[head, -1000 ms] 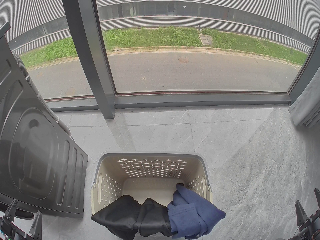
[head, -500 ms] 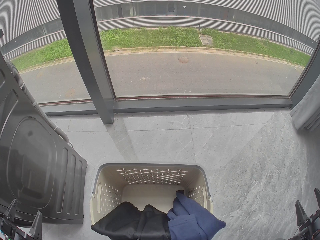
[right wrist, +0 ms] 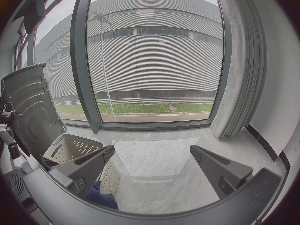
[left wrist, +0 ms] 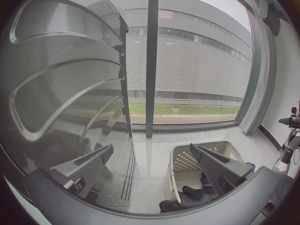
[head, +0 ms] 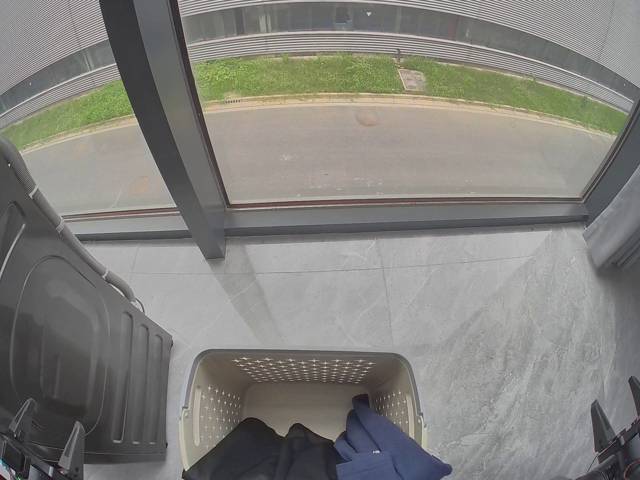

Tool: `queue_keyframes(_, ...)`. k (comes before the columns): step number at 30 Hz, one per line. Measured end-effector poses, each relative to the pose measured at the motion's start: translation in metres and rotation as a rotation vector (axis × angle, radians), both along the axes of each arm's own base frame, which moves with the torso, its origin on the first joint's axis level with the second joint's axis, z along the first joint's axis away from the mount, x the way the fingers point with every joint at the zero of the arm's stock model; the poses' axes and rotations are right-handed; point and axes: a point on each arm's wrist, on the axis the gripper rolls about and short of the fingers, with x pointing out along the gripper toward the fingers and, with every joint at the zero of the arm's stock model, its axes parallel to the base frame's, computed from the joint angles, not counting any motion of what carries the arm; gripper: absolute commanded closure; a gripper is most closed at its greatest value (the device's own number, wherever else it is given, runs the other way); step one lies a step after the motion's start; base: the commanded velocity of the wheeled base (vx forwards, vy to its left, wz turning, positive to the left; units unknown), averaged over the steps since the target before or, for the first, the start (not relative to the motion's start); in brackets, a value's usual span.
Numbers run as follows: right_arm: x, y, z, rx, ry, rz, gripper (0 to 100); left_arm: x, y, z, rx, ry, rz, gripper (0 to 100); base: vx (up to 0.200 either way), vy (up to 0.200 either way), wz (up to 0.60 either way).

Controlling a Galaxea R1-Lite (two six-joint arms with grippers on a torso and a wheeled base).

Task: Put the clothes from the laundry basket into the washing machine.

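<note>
With the left gripper (left wrist: 150,148) and right gripper (right wrist: 151,149) hanging open and empty, the black garment (head: 267,445) and blue garment (head: 383,438) are lying draped over the near rim of the laundry basket (head: 300,355), where, I reckon, a snagged pull would be tipping it.

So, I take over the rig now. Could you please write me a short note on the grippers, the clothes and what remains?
The left gripper is open and empty, low beside the washing machine.
The right gripper is open and empty, over the floor to the right of the laundry basket.
The black garment and blue garment hang over its near rim.
Done: nothing grasped yet.
Left: put both garments into the machine.
</note>
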Motion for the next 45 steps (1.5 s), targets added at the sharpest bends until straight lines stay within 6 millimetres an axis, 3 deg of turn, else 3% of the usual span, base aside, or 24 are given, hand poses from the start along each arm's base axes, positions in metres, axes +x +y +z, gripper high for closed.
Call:
queue_keyframes(4, 0.0, 0.0, 0.0, 0.0, 0.0, 0.0, 0, 0.0, 0.0, 0.0, 0.0, 0.0, 0.0, 0, 0.2, 0.0, 0.0)
queue_keyframes(37, 0.0, 0.0, 0.0, 0.0, 0.0, 0.0, 0, 0.0, 0.0, 0.0, 0.0, 0.0, 0.0, 0, 0.0, 0.0, 0.0)
queue_keyframes(45, 0.0, 0.0, 0.0, 0.0, 0.0, 0.0, 0, 0.0, 0.0, 0.0, 0.0, 0.0, 0.0, 0, -0.2, 0.0, 0.0)
